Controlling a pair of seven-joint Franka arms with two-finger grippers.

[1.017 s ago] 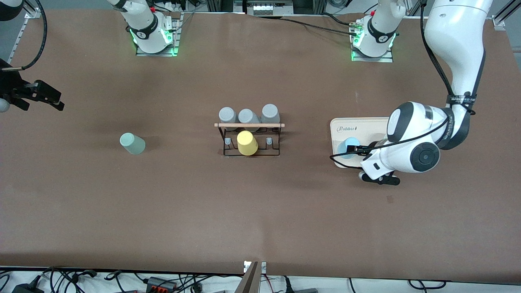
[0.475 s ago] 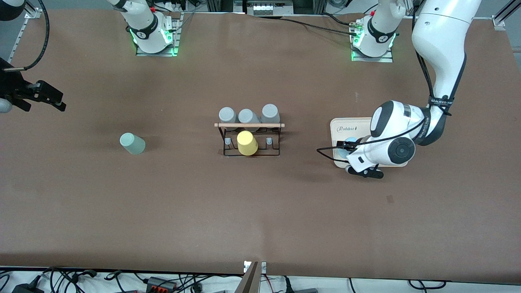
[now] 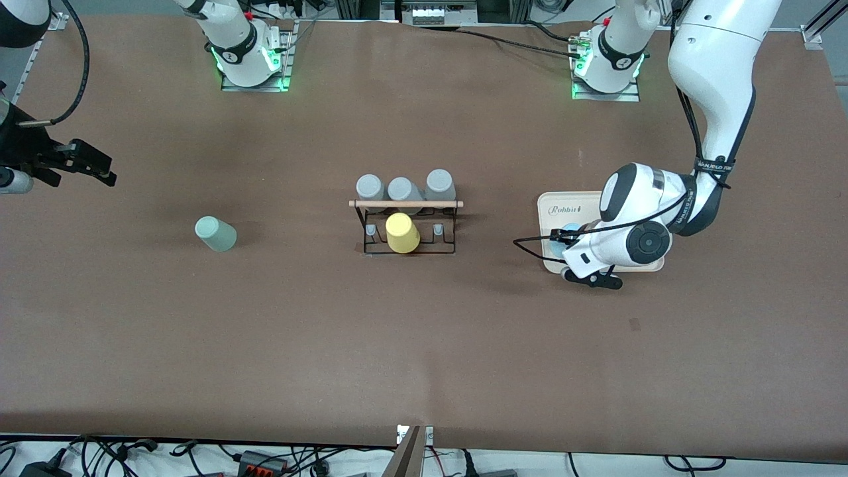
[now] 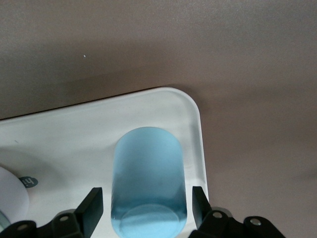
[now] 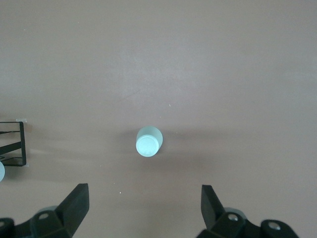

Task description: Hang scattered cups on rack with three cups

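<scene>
Left tool [image 4: 147, 208] is down over the cream rectangular plastic tray [image 3: 563, 202] toward the left arm's end of the brown worktop [image 3: 424, 344]. Its fingers [image 4: 91, 208] straddle the small light blue handleless tumbler [image 4: 148, 186], which stands upside down on the tray nr a rounded corner. Slim gaps show betw. each pad and the cup wall, so jaws are part-closed around it, not yet gripping.

Right tool [image 5: 143, 206] hangs spread wide w/ nothing in it, over the worktop's edge at the right arm's end; that arm is slowly moving in. The pale mint green handleless tumbler [image 3: 215, 234] sits on the bare worktop, upside down, betw. that tool and the rack, well apart from both.

Black wire rack w/ light wooden rod [image 3: 405, 225] stands mid-worktop. Three grey cups [image 3: 404, 187] sit along the row farther from the front camera; a yellow cup [image 3: 402, 232] sits on the middle peg of the nearer row, pegs either side bare.
</scene>
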